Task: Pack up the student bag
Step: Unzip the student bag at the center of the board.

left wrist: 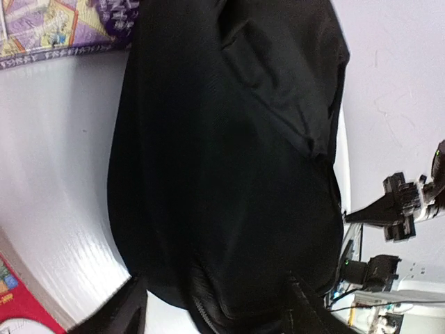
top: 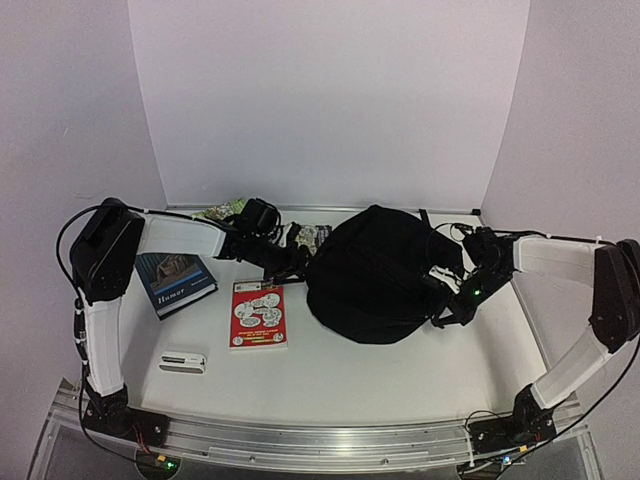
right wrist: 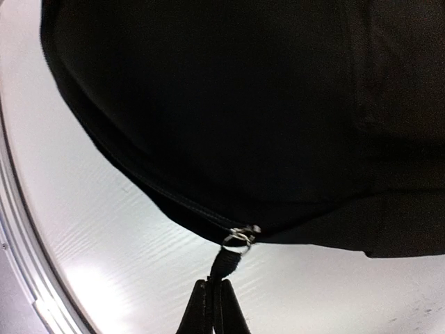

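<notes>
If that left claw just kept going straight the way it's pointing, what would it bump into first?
The student bag. The left gripper points straight at its black fabric, which fills the wrist view ahead of the open jaws. It looks very close, though the exact gap is hard to judge.

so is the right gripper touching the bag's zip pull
Touching. The right wrist view shows the right gripper shut on the zip pull of the student bag.

Bright, even; glare (wrist views soft)
</notes>
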You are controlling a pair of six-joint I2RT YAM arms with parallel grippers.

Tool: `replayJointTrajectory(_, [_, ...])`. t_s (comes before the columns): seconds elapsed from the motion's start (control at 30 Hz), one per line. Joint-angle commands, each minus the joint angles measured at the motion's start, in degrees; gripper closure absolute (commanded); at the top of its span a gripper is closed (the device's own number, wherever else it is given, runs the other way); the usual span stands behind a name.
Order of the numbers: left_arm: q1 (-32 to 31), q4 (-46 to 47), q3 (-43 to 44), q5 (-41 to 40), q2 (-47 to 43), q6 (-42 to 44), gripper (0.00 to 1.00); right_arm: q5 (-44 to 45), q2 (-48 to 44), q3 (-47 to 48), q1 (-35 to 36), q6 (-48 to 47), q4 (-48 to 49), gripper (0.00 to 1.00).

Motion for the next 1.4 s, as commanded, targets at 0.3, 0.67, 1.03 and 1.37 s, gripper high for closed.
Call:
replayJointTrajectory(0.3, [-15.9,0.7,-2.6,-9.5,-12.5,42.0,0.1,-7.9,-1.2,3.7,8.0,9.0,-1.8,1.0])
replayJointTrajectory(0.67, [-24.1,-7.5,12.2,-20.6,2.6,62.4,0.16,-7.6,-1.2,3.6,8.1,10.8,-1.3,1.0])
replayJointTrajectory(1.03, [-25.8,-15.3,13.9,-26.3,5.7,61.4,0.84,0.4,-0.7,3.0,7.7,8.3,-1.5,1.0])
replayJointTrajectory(1.37, [-25.9,-11.6,5.5,-26.0,1.2,58.2,1.0,7.6,3.4,5.9,-2.7,1.5,-2.4,1.0])
